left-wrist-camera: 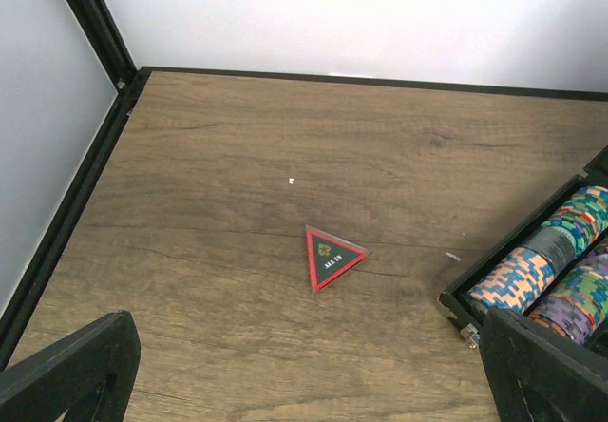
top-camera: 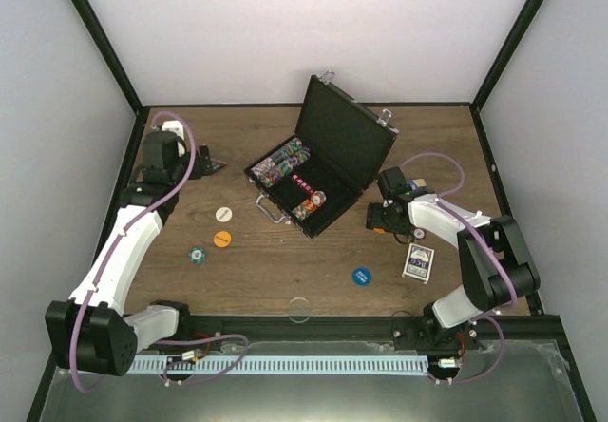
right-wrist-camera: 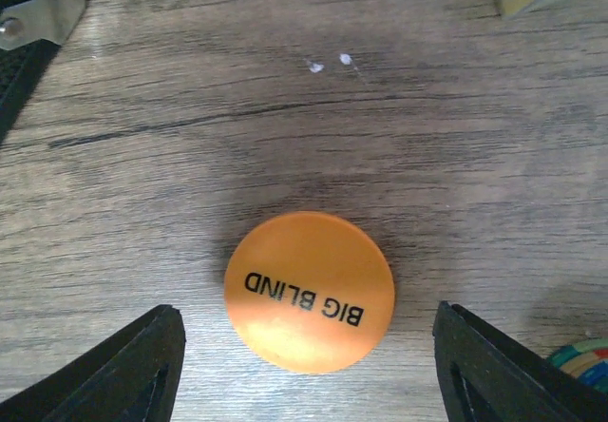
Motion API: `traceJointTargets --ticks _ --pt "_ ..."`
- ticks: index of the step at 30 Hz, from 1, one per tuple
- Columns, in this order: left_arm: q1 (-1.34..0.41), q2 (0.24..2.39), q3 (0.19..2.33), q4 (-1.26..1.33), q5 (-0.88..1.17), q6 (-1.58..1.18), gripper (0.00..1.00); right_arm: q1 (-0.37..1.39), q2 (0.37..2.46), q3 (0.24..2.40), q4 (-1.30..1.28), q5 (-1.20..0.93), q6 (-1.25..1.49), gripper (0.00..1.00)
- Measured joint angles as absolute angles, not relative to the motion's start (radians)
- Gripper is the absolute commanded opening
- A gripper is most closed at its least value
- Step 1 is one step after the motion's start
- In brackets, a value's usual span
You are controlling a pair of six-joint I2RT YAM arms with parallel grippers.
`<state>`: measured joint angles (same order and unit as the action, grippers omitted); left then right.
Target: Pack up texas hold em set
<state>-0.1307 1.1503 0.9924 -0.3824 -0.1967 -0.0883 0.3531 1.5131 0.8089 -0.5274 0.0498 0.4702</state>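
The black case (top-camera: 347,142) stands open mid-table, with rows of multicoloured chips (top-camera: 285,163) inside; its chips also show in the left wrist view (left-wrist-camera: 532,270). My right gripper (top-camera: 381,220) is open and hovers low over an orange "BIG BLIND" button (right-wrist-camera: 309,291) that lies flat between its fingertips (right-wrist-camera: 128,365), untouched. My left gripper (top-camera: 193,163) is open and empty above the table, near a triangular "ALL IN" marker (left-wrist-camera: 330,257). The blue-backed card deck (top-camera: 418,262) lies at the front right.
A white button (top-camera: 222,214), a second orange button (top-camera: 222,239), a green chip (top-camera: 197,255), a blue button (top-camera: 361,276) and a clear disc (top-camera: 300,308) lie loose on the table. The case's metal corner (right-wrist-camera: 38,13) is close to my right gripper.
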Motion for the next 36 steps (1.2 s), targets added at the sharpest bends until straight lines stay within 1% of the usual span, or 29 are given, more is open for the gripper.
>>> traceJointTargets --ticks 2,7,21,36 --pt "-0.131 1.151 0.992 -0.382 -0.192 -0.088 1.0 0.353 1.515 0.804 -0.524 0.06 0.475 0.73" --pt "-0.131 1.151 0.992 -0.382 -0.188 -0.088 1.0 0.356 1.54 0.801 -0.507 0.078 0.484 0.68" --pt "-0.131 1.16 0.992 -0.382 -0.178 -0.089 1.0 0.396 1.572 0.805 -0.485 0.141 0.495 0.67" --pt "-0.131 1.16 0.992 -0.382 -0.175 -0.089 1.0 0.433 1.596 0.825 -0.491 0.171 0.514 0.56"
